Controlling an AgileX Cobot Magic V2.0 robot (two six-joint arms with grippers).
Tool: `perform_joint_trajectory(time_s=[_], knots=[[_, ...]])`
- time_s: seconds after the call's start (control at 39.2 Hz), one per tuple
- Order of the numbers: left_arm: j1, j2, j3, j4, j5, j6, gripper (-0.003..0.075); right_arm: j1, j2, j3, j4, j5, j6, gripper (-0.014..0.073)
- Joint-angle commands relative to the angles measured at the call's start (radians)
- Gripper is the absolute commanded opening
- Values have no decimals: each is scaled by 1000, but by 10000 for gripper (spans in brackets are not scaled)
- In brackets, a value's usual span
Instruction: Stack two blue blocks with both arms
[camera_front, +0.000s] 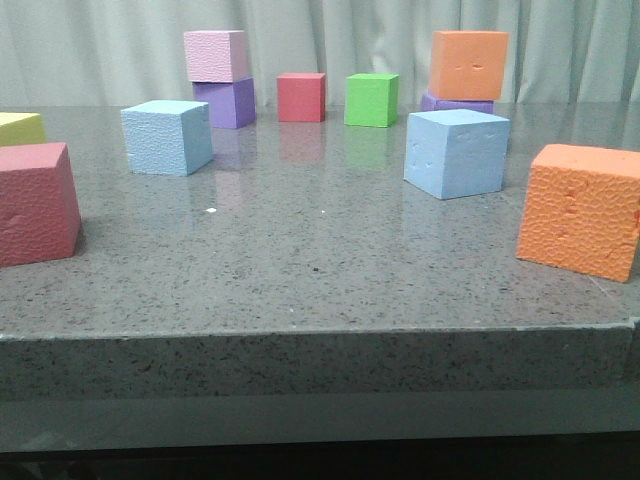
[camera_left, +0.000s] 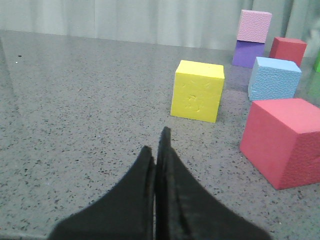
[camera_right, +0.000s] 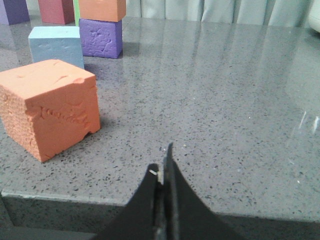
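While neither arm has yet reached for anything, both blue blocks sit apart on the grey speckled tabletop (camera_front: 300, 260), so the stacking has not begun. The pebbled blue block (camera_front: 167, 136) stands toward the left, just in front of a pink cube (camera_front: 216, 55) resting on a purple cube (camera_front: 226, 103). The smoother blue block (camera_front: 456, 152) stands toward the right, in front of an orange cube (camera_front: 468, 64) on another purple one; small dents mark its near face. The two are well apart, with a red cube (camera_front: 301, 97) and a green cube (camera_front: 371, 99) behind the gap between them.

The left hand (camera_left: 157, 150) has its fingers pressed together, holding nothing, low over bare tabletop near a yellow cube (camera_left: 197, 90) and a large red cube (camera_left: 284, 141); the pebbled block shows beyond them. The right hand (camera_right: 165, 170) is likewise closed and empty, near the tabletop's front edge, with a large orange cube (camera_right: 50, 107) between it and the smoother blue block.

Both blocks look like foam: probably light, soft enough to give under a squeeze, and grippy, not slippery, especially the pebbled one. Hard pressure would likely dent them, so a moderate grip should do. The sensible hold is across two opposite upright faces, near mid-height or a little above, fingers opened wider than the block first. Being light, a block could tip or slide if nudged on approach, and it may settle crooked unless released squarely on the lower one
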Motion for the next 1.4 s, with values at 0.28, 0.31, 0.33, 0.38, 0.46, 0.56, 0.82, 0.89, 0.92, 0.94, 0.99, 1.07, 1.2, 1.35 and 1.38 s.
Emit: perform_joint_trajectory(time_s=[0.28, 0.31, 0.33, 0.38, 0.46, 0.56, 0.82, 0.89, 0.92, 0.94, 0.99, 1.07, 1.2, 1.35, 1.38], knots=[[2, -18, 4, -8, -82, -9, -20, -5, -18, -5, -9, -76, -9, -71], [2, -18, 4, -8, -82, -9, -20, -5, -18, -5, -9, -76, -9, -71], [2, -18, 4, -8, -82, -9, -20, -5, -18, -5, -9, -76, -9, -71], [2, -18, 4, -8, -82, -9, -20, -5, -18, -5, -9, -76, -9, -71], [2, -18, 4, -8, -82, -9, -20, -5, -18, -5, -9, -76, -9, -71], [2, -18, 4, -8, -82, -9, -20, -5, -18, -5, -9, -76, -9, -71], [2, -18, 4, -8, -82, -9, -20, -5, -18, -5, -9, -76, -9, -71], [2, -18, 4, -8, -82, -9, -20, -5, -18, -5, -9, -76, -9, -71], [2, -18, 4, -8, -82, -9, -20, -5, -18, -5, -9, -76, -9, -71], [2, -18, 4, -8, -82, -9, -20, -5, -18, -5, -9, -76, -9, -71], [2, -18, 4, -8, -82, -9, -20, -5, -18, -5, -9, -76, -9, -71], [2, -18, 4, -8, -82, -9, -20, -5, -18, -5, -9, -76, -9, -71], [2, -18, 4, -8, -102, -9, -20, -5, -18, -5, -9, -80, -9, -71], [2, -18, 4, -8, -170, -9, -20, -5, -18, -5, -9, -94, -9, -71], [2, -18, 4, -8, -188, -9, -20, -5, -18, -5, -9, -98, -9, -71]])
